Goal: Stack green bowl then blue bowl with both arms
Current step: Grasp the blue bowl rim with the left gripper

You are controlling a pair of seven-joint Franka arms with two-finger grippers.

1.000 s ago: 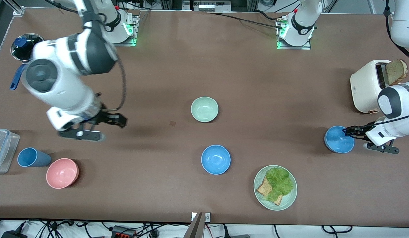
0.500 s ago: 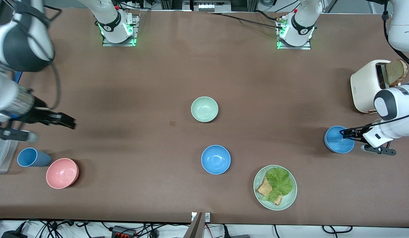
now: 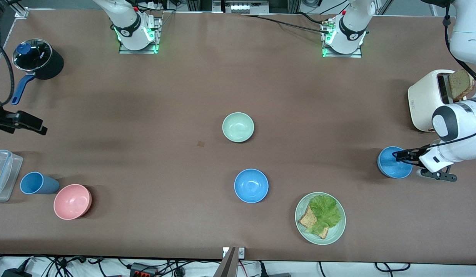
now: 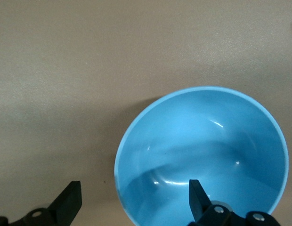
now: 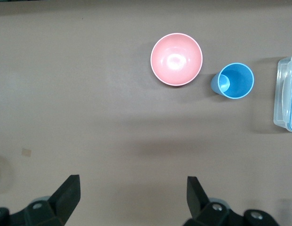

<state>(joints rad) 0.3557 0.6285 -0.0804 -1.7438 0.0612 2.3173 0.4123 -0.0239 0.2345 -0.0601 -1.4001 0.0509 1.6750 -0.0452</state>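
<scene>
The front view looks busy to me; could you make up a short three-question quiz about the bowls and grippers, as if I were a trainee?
1. True or false: the left gripper is open, with one finger inside a blue bowl.
2. Which bowl lies nearer the front camera: A, the green bowl, or B, the middle blue bowl?
3. Fill in: the right gripper looks down on a pink bowl and a blue ____.

Key: 1 true; 2 B; 3 cup.

Left tool (image 3: 400, 157) hangs spread wide, low at the bench's left-arm end; right tool (image 5: 132, 197), spread too, hovers at the right-arm edge.
</scene>
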